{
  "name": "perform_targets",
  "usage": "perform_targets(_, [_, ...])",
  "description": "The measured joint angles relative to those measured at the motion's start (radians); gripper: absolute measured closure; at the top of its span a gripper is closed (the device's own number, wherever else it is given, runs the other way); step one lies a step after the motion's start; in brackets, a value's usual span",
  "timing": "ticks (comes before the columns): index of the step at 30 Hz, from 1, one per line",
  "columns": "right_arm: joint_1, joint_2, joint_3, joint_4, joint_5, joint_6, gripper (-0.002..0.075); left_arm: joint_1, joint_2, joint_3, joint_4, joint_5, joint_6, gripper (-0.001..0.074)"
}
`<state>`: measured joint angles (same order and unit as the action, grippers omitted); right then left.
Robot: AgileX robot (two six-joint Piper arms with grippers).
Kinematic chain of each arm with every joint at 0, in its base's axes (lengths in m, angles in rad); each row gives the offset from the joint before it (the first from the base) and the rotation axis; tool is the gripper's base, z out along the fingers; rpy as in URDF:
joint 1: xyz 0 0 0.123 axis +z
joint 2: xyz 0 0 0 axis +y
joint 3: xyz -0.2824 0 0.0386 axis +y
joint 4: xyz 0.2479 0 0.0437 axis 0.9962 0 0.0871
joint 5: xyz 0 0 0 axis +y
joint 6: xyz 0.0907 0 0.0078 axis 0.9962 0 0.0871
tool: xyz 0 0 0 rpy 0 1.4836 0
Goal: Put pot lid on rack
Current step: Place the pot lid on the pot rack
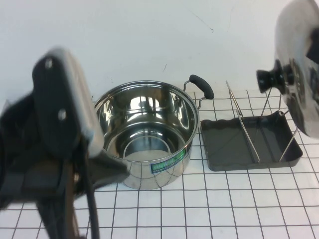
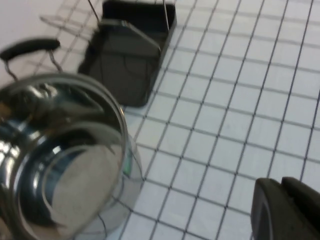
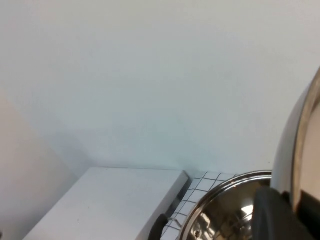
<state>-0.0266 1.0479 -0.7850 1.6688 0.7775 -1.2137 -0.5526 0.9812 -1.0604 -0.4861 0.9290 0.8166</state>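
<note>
The pot lid (image 1: 298,59) is held upright on its edge in the air above the right end of the rack, its black knob (image 1: 270,77) facing left. My right gripper (image 3: 295,212) is shut on the lid's rim (image 3: 300,165); in the high view it is mostly hidden behind the lid. The rack (image 1: 249,144), a dark grey tray with thin wire loops, lies right of the pot and also shows in the left wrist view (image 2: 130,55). My left gripper (image 2: 286,202) hovers over the gridded cloth near the pot, its fingers together and holding nothing.
A deep steel pot (image 1: 144,134) with black handles stands open at the table's centre, also in the left wrist view (image 2: 60,160). My left arm (image 1: 55,129) fills the near left. A white wall lies behind. Gridded cloth (image 1: 239,204) covers the front.
</note>
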Motion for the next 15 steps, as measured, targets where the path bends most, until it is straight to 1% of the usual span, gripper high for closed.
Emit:
perform_targets(3, [0.026, 0.108, -0.085, 0.0, 0.017, -0.027, 0.0708, 0.0, -0.053, 0.081, 0.02, -0.023, -0.025, 0.0735])
perform_targets(7, [0.08, 0.226, -0.178, 0.002, 0.016, -0.066, 0.0708, 0.0, -0.139, 0.198, 0.061, -0.109, -0.044, 0.0736])
perform_targets(11, [0.124, 0.34, -0.246, 0.002, 0.015, -0.106, 0.0708, 0.0, -0.254, 0.311, 0.153, -0.184, -0.12, 0.0736])
perform_targets(15, [0.133, 0.415, -0.276, 0.002, -0.007, -0.144, 0.0708, 0.0, -0.364, 0.425, 0.218, -0.272, -0.21, 0.0736])
